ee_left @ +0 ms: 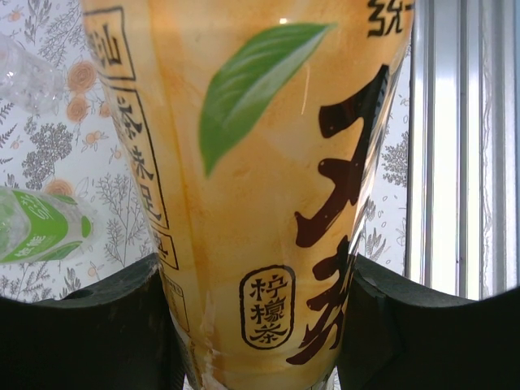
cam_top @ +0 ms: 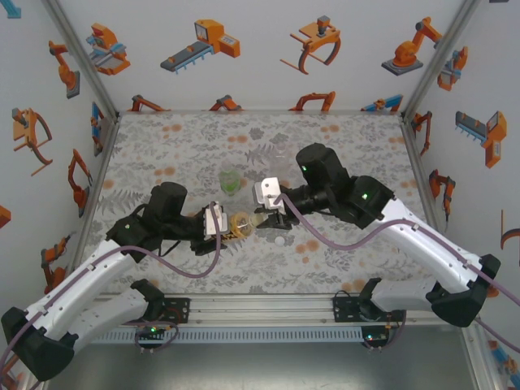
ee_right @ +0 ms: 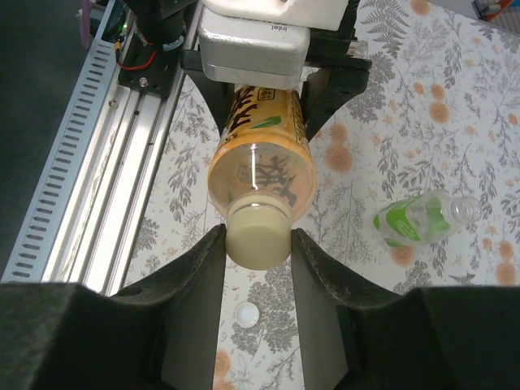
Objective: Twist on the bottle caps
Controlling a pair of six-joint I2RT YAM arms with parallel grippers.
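- The right gripper (ee_right: 257,237) has its jaws closed against both sides of the pale yellow cap (ee_right: 258,248). The cap sits on the neck of the yellow-orange bottle (ee_right: 260,166). I cannot tell whether the threads have caught.
- If the cap is seated crooked, turning it would likely cross-thread it or pop it off. A pinch on so short a cap could also slip.
- The left gripper (ee_left: 256,325) is clamped round the bottle's labelled body, holding it on its side above the counter (ee_right: 455,106). The wall looks thin, so the twist may spin the bottle in that hold or squash it.
- A dropped cap could roll toward the rail (ee_right: 89,162) at the counter's near edge.
- A white cap (ee_right: 245,313) lies on the counter beneath the held neck, where a falling cap might knock it. The green bottle (ee_right: 410,221) stands upright, well apart.
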